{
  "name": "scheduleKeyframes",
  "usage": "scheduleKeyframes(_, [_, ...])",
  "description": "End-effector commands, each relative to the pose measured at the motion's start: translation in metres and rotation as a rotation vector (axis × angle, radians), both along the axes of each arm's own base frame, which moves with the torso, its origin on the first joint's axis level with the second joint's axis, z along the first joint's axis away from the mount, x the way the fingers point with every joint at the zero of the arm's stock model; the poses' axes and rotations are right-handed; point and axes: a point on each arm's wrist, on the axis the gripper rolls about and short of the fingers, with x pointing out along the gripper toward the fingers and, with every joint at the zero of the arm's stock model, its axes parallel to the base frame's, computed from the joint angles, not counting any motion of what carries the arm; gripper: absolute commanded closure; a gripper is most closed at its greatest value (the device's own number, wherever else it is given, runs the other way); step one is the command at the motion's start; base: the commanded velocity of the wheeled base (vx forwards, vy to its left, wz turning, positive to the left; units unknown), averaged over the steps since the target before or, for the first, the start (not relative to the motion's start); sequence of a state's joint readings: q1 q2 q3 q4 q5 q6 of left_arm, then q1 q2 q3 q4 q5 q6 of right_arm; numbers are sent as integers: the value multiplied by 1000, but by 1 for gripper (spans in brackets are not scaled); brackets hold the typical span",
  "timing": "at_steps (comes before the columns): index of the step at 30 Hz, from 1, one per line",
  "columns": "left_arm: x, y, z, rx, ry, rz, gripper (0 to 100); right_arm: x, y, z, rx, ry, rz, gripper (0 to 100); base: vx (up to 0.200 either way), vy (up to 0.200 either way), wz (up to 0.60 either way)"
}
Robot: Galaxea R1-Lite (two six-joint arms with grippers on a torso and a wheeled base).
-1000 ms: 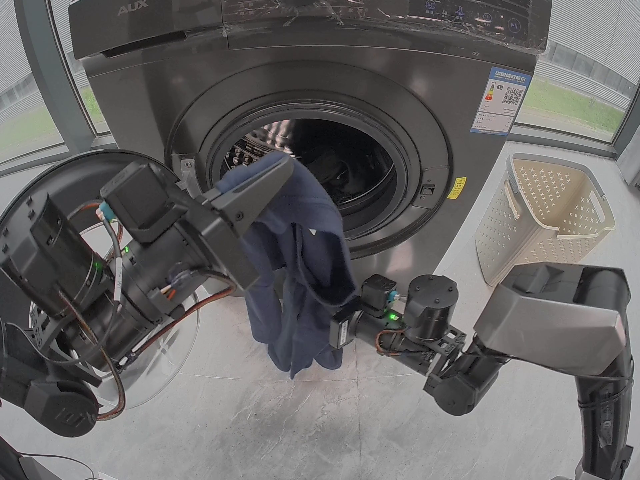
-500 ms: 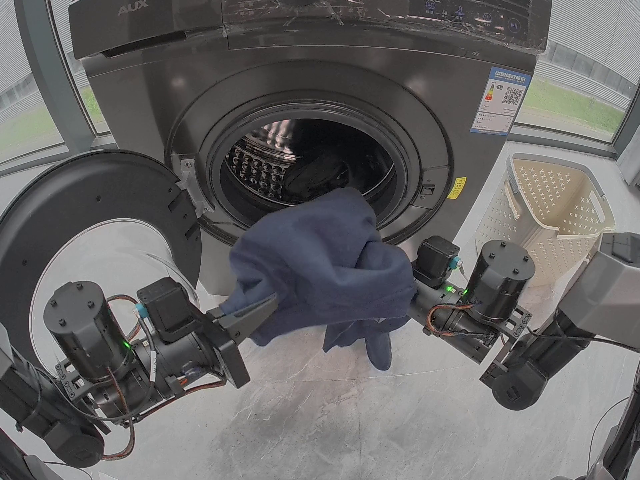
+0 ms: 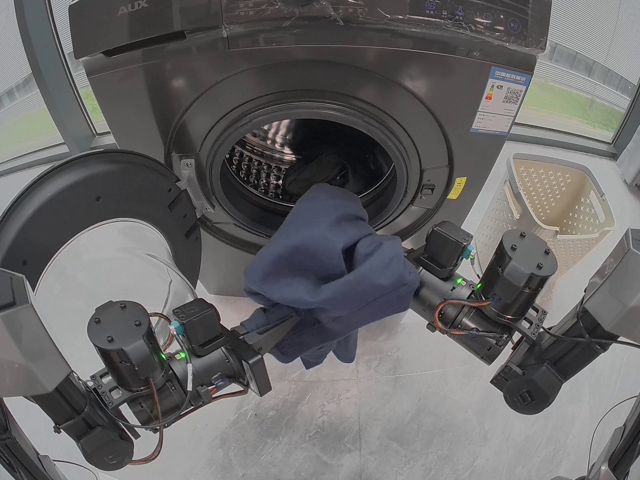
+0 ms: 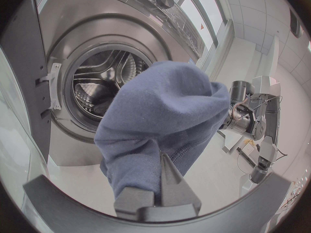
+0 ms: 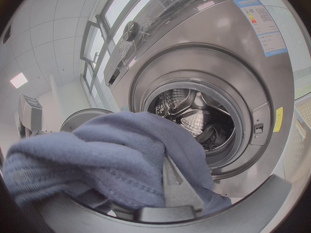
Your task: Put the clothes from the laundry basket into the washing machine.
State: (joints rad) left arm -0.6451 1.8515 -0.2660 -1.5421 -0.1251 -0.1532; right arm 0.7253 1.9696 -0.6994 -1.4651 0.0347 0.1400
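In the head view, the blue cloth [image 3: 327,261] is bunched at mid-frame, just below the washer [image 3: 427,121] opening and strung between both grippers. The left gripper [image 3: 277,321] pinches its lower-left edge. The right gripper [image 3: 400,269] clamps its right side, buried in the folds.

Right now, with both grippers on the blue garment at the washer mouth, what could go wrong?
1. The blue garment has a loose end hanging lower than the grippers, below the opening's lower rim on the washing machine. It may catch there or stay outside.
2. The left gripper and right gripper both clamp it, so an uneven release could drag it back out.
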Motion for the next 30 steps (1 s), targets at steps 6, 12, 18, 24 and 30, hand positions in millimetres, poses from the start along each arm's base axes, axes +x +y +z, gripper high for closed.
scheduleKeyframes(6, [4, -3, -11, 21, 36, -10, 0, 0, 0, 3, 5, -6, 1, 100, 0, 0, 0])
scheduleKeyframes(12, [-17, -6, -22, 72, 84, -69, 0, 3, -1, 5, 11, -13, -10, 100, 0, 0, 0])
scheduleKeyframes(18, [-39, -6, -32, 125, 129, -125, 0, 10, 0, 15, 36, -44, -21, 100, 0, 0, 0])
scheduleKeyframes(24, [-42, -6, -30, 123, 120, -133, 0, 10, -1, 8, 15, -20, -21, 100, 0, 0, 0])
scheduleKeyframes(30, [-26, -8, 20, -47, -59, -87, 0, 6, -8, -5, -34, 17, -18, 100, 0, 0, 0])
